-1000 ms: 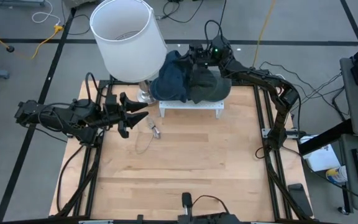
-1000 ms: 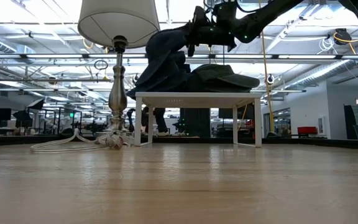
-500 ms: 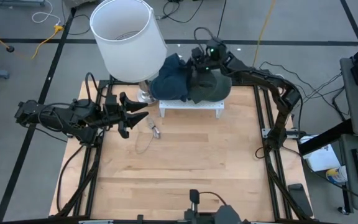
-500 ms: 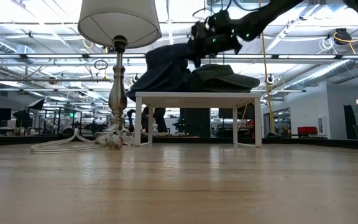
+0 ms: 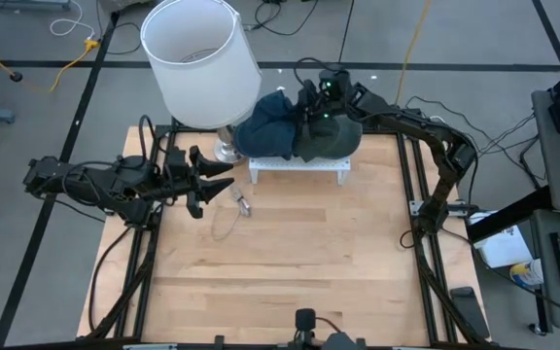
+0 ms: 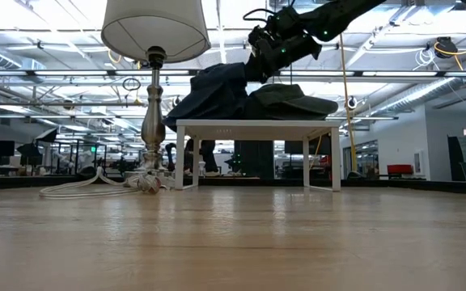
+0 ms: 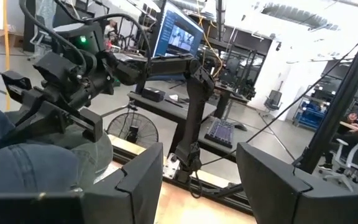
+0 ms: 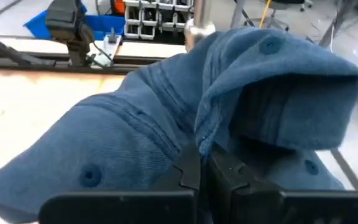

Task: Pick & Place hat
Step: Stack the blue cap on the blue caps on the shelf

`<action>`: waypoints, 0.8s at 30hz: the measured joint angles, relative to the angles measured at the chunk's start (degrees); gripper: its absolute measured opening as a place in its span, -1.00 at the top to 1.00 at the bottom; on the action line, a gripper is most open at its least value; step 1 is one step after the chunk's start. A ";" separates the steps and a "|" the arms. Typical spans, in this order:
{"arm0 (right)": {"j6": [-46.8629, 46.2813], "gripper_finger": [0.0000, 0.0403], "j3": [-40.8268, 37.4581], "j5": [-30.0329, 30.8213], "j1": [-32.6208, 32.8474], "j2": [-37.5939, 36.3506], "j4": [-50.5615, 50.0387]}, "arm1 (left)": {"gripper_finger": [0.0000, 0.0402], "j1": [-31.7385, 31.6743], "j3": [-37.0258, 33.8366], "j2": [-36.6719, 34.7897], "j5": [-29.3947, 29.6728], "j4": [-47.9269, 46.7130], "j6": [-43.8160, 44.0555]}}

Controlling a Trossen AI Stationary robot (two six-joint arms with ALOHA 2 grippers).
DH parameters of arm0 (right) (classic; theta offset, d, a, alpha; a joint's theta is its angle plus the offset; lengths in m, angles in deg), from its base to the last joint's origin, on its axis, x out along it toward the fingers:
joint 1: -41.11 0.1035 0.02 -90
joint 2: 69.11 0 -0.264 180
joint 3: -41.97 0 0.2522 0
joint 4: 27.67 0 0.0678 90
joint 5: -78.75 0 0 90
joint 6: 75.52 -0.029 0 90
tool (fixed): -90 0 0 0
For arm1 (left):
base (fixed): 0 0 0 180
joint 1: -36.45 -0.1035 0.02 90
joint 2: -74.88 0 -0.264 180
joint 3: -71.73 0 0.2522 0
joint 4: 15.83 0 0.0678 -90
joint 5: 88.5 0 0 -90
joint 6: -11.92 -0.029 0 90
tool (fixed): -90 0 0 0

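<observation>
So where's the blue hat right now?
From above, the blue hat sits at the back of the table on the small white stand, between the lamp and a dark green hat, pinched by the right end effector.
</observation>
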 joint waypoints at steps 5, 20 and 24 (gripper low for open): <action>0.95 0.98 0.00 -0.07 0.29 -0.04 -0.70 | -0.03 0.00 0.00 0.02 -0.07 0.10 -0.04; -0.20 0.07 0.00 3.04 -0.10 -5.94 -2.11 | -0.03 0.00 0.00 0.00 -2.69 0.11 1.73; 0.62 -0.06 0.00 7.05 0.07 -7.82 1.17 | -0.03 0.00 0.00 0.00 -2.69 0.11 1.66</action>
